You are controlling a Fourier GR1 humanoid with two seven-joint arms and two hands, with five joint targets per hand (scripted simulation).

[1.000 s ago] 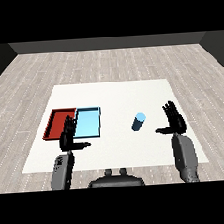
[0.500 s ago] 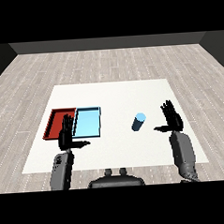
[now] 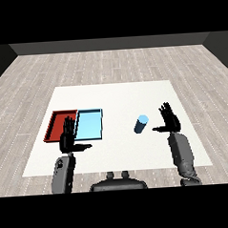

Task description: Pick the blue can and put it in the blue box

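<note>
On the white table (image 3: 114, 94), the right hand (image 3: 169, 121), fingers spread, is beside the blue can (image 3: 141, 124); the left hand (image 3: 67, 138) is released too.

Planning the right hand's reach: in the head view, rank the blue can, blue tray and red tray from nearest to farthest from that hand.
1. Blue can, just left of the right hand.
2. Blue tray, farther left, past the can.
3. Red tray, farthest left, beside the blue tray.
</note>
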